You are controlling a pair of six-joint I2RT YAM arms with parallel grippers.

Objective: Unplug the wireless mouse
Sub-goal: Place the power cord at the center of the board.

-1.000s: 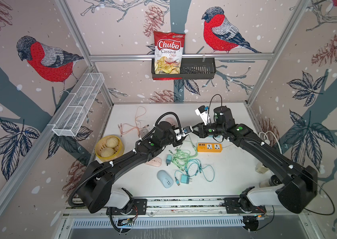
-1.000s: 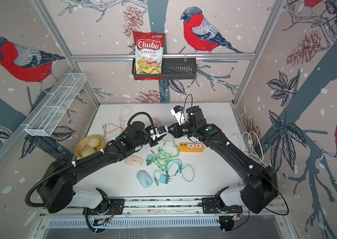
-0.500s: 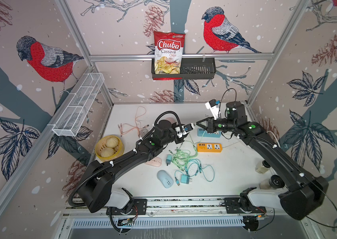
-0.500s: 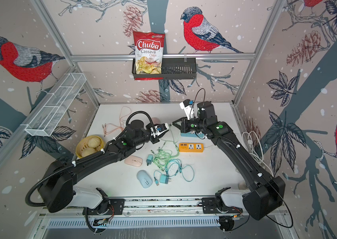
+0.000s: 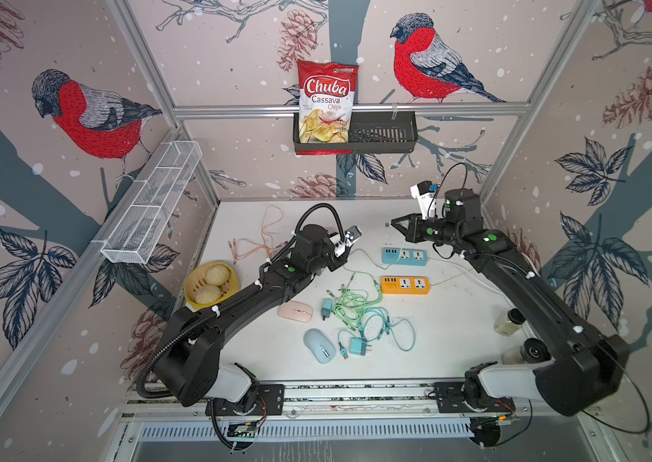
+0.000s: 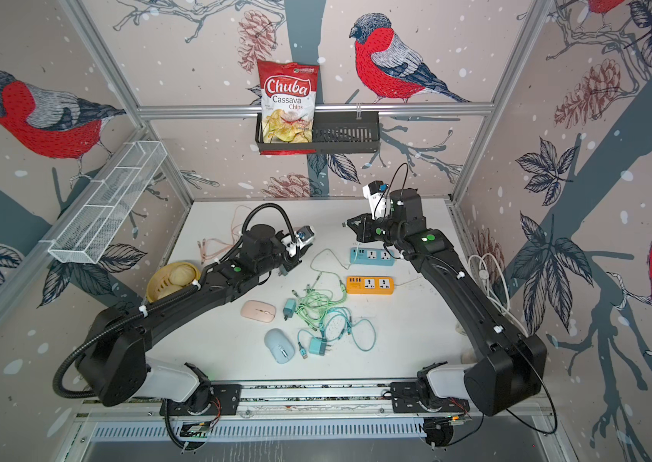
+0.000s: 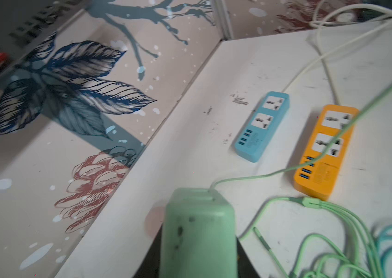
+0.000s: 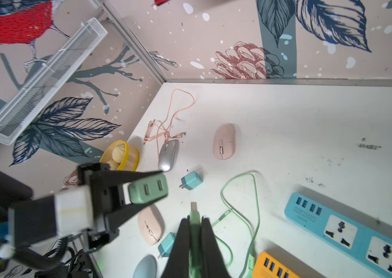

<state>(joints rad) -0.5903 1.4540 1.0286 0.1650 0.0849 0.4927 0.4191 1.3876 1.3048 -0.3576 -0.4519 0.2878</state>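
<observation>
well, on the white tabletop (image 5: 456,328) a green cable tangle (image 5: 350,306) is spread, the pink wireless mouse (image 5: 295,311) just beside it. a mint charger block (image 8: 148,190) is clamped in the left pincer (image 8: 165,184); a green usb plug (image 8: 193,208) is pinched in the near-shut right pincer (image 8: 195,218), apart from the block.

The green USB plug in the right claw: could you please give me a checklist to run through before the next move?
1. The green USB plug is out of the green charger: ok, both ports empty.
2. The right claw is shut on the plug: ok.
3. The left claw grips the charger: ok.
4. The green cable is free of the orange power strip: cannot tell; they cross in the left wrist view.
5. Where the cable's far end goes: cannot tell.
</observation>
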